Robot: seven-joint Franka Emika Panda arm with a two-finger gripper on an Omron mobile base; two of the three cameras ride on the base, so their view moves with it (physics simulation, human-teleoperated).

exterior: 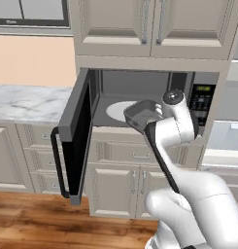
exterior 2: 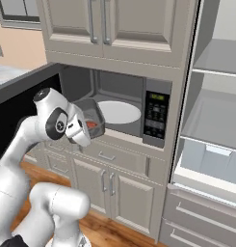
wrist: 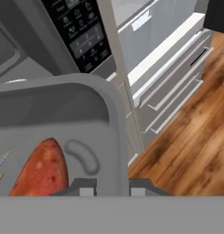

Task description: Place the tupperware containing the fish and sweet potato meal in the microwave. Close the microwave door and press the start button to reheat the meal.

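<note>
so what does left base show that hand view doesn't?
Left base alone: the open door with its black handle, the turntable, marble counter, upper cabinets.
Hand view alone: the sweet potato inside the tub, wood floor beside grey drawers.
Both: the tub held at the microwave opening, and the keypad.

light: even, bright | shadows: faint | glare: none | sharpness: soft, low-res render
</note>
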